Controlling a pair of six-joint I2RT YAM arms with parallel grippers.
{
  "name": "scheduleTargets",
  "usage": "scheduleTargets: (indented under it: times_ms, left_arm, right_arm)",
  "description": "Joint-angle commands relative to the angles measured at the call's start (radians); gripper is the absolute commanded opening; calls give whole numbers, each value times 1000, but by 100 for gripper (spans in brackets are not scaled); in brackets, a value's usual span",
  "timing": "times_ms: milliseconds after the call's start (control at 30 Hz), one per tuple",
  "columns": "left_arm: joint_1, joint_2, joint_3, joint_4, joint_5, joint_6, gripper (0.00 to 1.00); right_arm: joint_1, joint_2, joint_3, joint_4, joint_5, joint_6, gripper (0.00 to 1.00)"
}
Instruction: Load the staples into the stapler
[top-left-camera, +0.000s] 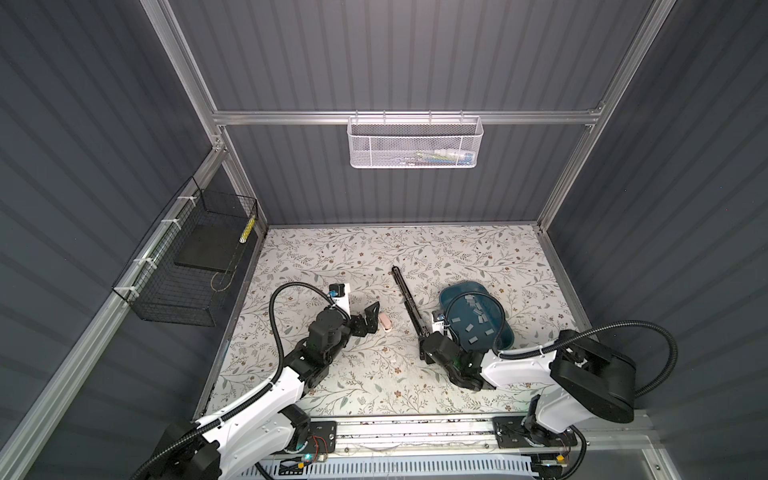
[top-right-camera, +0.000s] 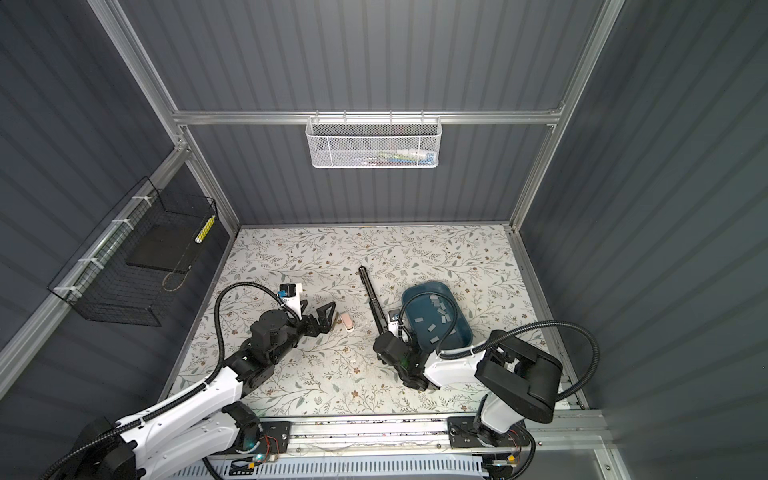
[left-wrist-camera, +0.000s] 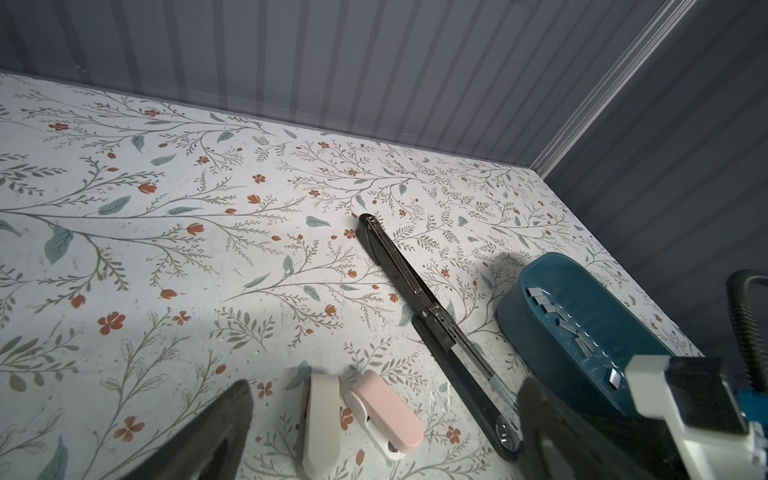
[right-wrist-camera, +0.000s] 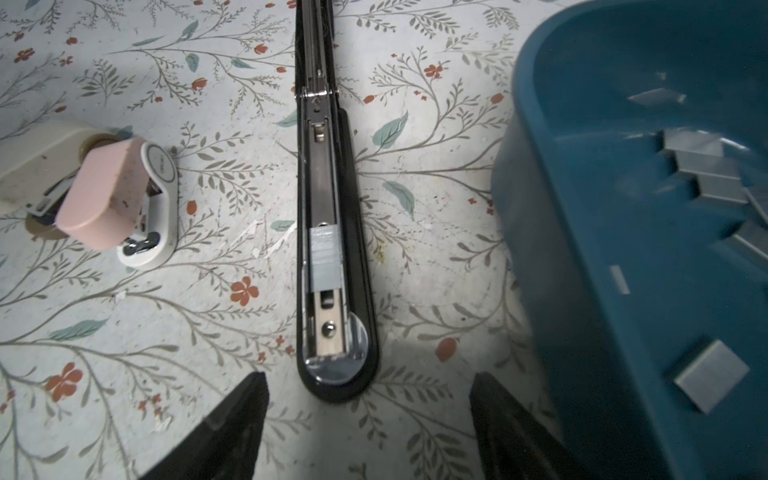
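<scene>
your left gripper (left-wrist-camera: 384, 390) and right gripper (right-wrist-camera: 368, 382) both stand spread and empty. the long black stapler (right-wrist-camera: 357, 232) lies hinged flat beside the glossy teal tray (right-wrist-camera: 582, 249). only the right wrist view shows one ribbed grey strip of staples (right-wrist-camera: 325, 258) in its steel channel. roughly ten loose strips (top-left-camera: 473, 340) lie in the tray. two stubby staplers sit nearby, a pink stapler (right-wrist-camera: 112, 195) and a cream stapler (left-wrist-camera: 320, 419).

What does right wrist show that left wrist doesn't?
Right wrist only: a clear look at a grey staple strip lying in the open channel of the long black stapler. Left wrist only: that stapler's far tip, the grey ribbed back wall, and the white-and-black camera block on the right arm. Both: the stapler opened flat, a pink mini stapler beside a cream mini stapler, the blue plastic tray of loose grey staples, the floral tabletop.
</scene>
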Motion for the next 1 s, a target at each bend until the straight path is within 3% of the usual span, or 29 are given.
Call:
scheduleTargets:
  times_ms: [0,333,500,667,967]
  left_arm:
    - [-6,35,44,-7,44,-21,100]
    - [-6,123,111,-30,71,-30,100]
    - [-6,164,147,-99,-100,-146,100]
    - [-6,208,175,-65,-16,-127,100]
    - [-6,345,286,-132,9,-122,100]
  right_arm:
    - [-1,13,-22,112,-35,-56,76]
    - [-40,130,63,169,-97,-90,61]
    - [-50,145,77,165,-73,-95,56]
    - [-59,150,101,130,-78,-92,49]
    - [-82,185,125,120,-88,-83,43]
